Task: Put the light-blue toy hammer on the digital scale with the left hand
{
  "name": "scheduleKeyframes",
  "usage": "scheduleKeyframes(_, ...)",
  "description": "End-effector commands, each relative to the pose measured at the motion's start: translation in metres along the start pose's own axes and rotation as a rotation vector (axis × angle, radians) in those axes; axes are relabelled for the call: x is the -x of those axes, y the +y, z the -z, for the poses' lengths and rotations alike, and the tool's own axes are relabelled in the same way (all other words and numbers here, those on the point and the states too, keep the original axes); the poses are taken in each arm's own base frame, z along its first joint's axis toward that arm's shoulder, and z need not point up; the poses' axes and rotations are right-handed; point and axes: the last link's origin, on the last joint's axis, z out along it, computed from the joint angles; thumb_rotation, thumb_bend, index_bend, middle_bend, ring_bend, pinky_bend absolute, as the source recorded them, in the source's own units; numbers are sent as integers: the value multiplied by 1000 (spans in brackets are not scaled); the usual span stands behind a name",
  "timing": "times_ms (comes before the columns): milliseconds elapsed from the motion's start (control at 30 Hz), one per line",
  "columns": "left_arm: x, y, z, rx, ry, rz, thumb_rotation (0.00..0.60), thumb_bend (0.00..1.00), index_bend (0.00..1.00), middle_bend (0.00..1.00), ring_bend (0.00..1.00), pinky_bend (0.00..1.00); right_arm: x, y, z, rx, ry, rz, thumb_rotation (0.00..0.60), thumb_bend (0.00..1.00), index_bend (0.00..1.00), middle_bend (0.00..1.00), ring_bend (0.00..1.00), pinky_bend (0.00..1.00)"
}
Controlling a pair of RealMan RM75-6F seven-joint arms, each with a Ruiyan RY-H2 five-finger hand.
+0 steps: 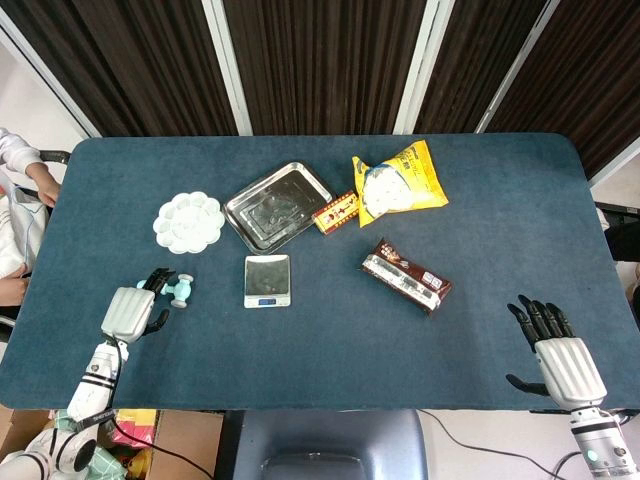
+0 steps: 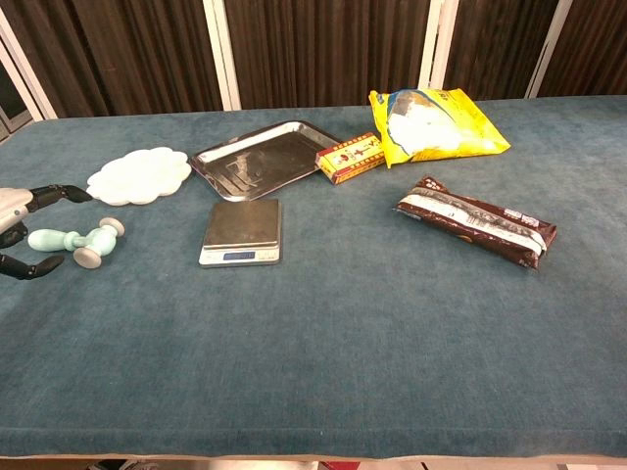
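The worktop (image 1: 330,340) carries everything. The tray (image 1: 277,206) lies just behind the scale (image 1: 267,280), the palette (image 1: 189,221) behind and left of it. The left hand (image 1: 128,311) hovers left of the scale over the hammer's handle, fingers (image 2: 54,193) spread, grasping nothing. The right hand (image 1: 560,362) hovers far right of the scale, fingers apart, empty. The hammer (image 2: 78,243) lies on the worktop left of the scale.

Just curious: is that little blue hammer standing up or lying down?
Lying down. The toy hammer rests on its side on the table, with the left hand spread around its handle.
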Motion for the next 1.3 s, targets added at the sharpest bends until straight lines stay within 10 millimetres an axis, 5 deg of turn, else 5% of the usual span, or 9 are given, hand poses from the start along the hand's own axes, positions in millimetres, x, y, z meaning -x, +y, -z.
scheduleKeyframes(33, 3, -2, -10, -27, 1, -1, 600, 369, 173, 163, 979, 1000, 0, 1, 0, 2, 0, 0, 600, 210, 0, 0, 0, 0)
scheduleKeyframes(533, 15, -17, -25, -83, -16, -21, 600, 373, 344, 367, 981, 1000, -1, 1, 0, 8, 5, -5, 600, 210, 0, 0, 0, 0)
scheduleKeyframes(867, 18, -19, -30, -108, 45, -17, 600, 408, 601, 603, 995, 1000, -2, 2, 1, 11, 10, -7, 600, 210, 0, 0, 0, 0)
scheduleKeyframes(1067, 9, -13, -32, -104, 131, 51, 600, 467, 727, 731, 1000, 1000, -3, 2, 1, 8, 11, -9, 600, 210, 0, 0, 0, 0)
scheduleKeyframes(1300, -1, 11, -41, -74, 206, 158, 600, 493, 754, 757, 1000, 1000, -2, 0, 1, -1, 6, -10, 600, 210, 0, 0, 0, 0)
